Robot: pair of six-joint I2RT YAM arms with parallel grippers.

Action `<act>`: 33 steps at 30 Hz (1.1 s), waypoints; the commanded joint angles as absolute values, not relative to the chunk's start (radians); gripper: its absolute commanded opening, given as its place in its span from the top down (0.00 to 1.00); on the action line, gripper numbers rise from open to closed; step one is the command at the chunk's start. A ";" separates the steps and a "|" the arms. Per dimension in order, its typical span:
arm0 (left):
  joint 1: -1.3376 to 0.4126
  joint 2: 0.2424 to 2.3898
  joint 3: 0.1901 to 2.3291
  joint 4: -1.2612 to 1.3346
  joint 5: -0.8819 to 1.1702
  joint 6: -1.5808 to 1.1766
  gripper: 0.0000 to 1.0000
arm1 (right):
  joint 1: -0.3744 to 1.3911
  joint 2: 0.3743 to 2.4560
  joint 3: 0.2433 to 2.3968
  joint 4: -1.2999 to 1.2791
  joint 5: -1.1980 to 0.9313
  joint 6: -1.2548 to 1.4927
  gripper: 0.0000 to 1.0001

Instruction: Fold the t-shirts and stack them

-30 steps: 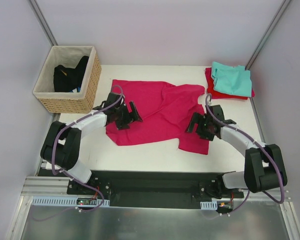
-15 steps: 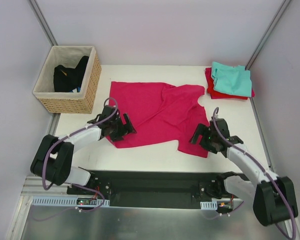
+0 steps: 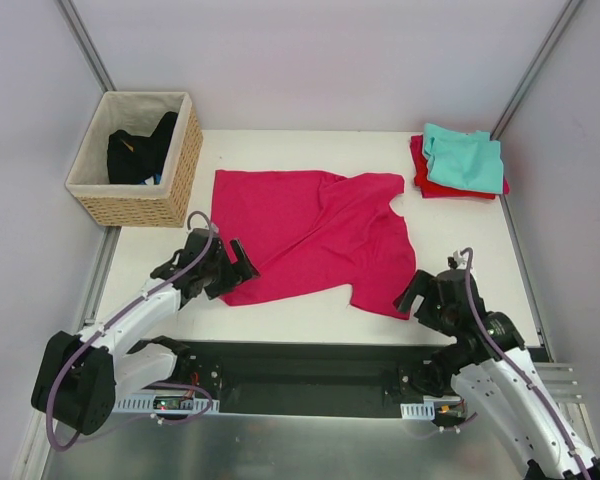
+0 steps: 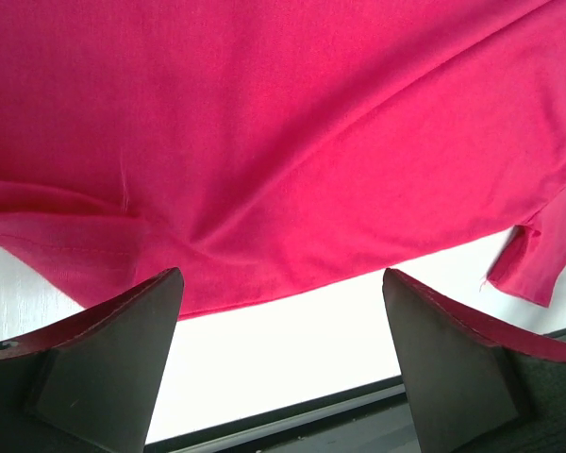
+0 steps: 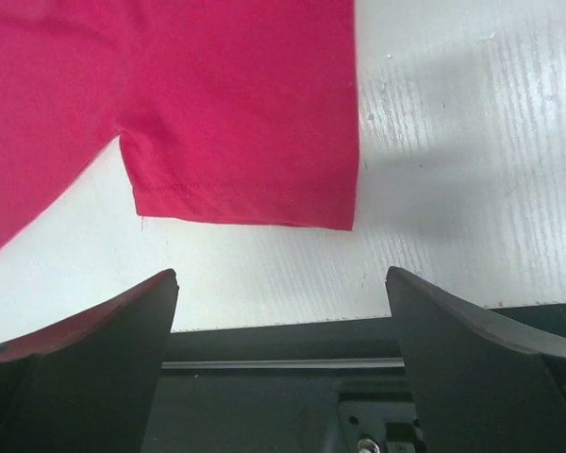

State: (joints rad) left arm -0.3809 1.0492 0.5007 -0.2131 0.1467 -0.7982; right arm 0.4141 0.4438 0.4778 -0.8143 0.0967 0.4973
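A large magenta-pink t-shirt (image 3: 310,230) lies spread on the white table, a sleeve at its near right corner (image 5: 250,132). My left gripper (image 3: 238,268) is open and empty over the shirt's near left hem (image 4: 264,142). My right gripper (image 3: 414,298) is open and empty at the table's near edge, just in front of that sleeve. In both wrist views the gripper (image 4: 281,311) (image 5: 278,293) holds nothing between its jaws. A folded teal t-shirt (image 3: 465,160) lies on a red one (image 3: 421,182) at the back right.
A wicker basket (image 3: 176,175) with dark clothes inside stands at the back left. The black base rail (image 3: 300,365) runs along the table's near edge. Grey walls close in both sides and the back.
Both arms have drawn back toward the near edge. The shirt's near hem has come nearer and the shirt lies a little further left.
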 commanded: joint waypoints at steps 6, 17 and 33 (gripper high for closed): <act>-0.390 0.980 0.604 -0.270 0.147 -0.807 0.12 | 0.425 0.733 0.695 -0.579 0.123 0.341 0.03; -0.390 0.954 0.620 -0.293 0.124 -0.785 0.12 | 0.426 1.130 0.703 -0.258 0.107 0.327 0.03; -0.390 1.003 0.618 -0.293 0.115 -0.773 0.11 | 0.460 1.233 0.480 -0.178 0.112 0.371 0.03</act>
State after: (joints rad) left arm -0.3809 0.9970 0.5945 -0.2825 0.1436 -0.7918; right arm 0.4290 1.2503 0.5507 -0.1516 0.0959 0.3477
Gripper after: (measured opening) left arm 0.886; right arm 0.966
